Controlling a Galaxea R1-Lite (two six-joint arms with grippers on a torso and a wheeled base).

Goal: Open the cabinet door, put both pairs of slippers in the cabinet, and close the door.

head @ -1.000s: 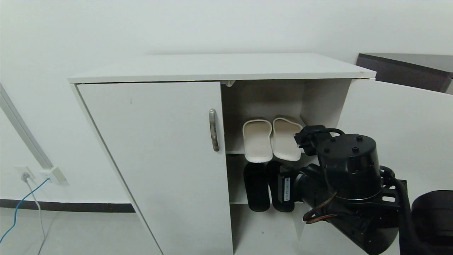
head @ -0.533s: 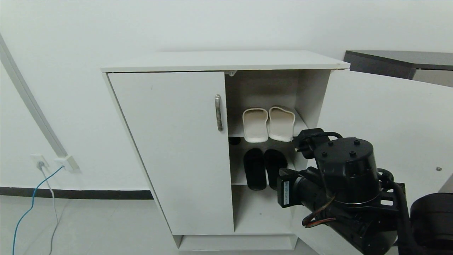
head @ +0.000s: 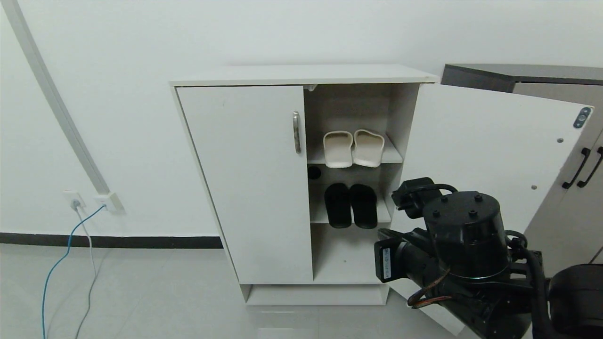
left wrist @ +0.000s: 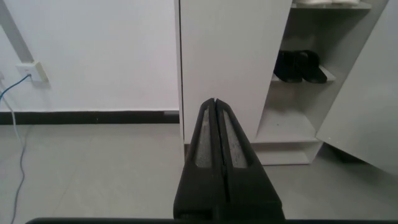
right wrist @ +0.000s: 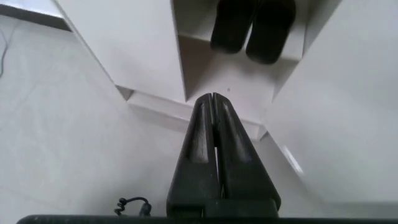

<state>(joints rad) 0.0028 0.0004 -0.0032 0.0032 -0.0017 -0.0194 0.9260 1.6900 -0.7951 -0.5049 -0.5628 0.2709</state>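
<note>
Jaws on both sides are pressed together with nothing between them. On my left gripper (left wrist: 214,107) the 2 fingers meet along a thin seam. It hangs low above the floor (left wrist: 93,168), facing the cabinet (head: 301,74) from in front of the left door (head: 245,179). On my right gripper (right wrist: 213,99) the 2 fingers are likewise together. It points down toward the cabinet's bottom compartment, just beside the right door (head: 480,141).

From the head view I see the cabinet standing against a white wall. Its left door is shut, with a metal handle (head: 296,132) upright along its inner edge. Its right door stands wide open, swung out to the right, so the right half of the cabinet is exposed. That half has 2 shelves. The cream slippers (head: 353,148) lie side by side on the upper shelf, their near ends at the shelf's front edge. The black slippers (head: 351,205) lie side by side on the lower shelf, directly beneath the cream pair.

My right arm (head: 464,235) sits low in front of the open door, below and to the right of the black slippers. Left of the cabinet I see a wall socket (head: 74,200), with a blue cable (head: 61,259) running from it down to the floor. Beyond the open door stands a dark cabinet (head: 565,197) with 2 black handles.
</note>
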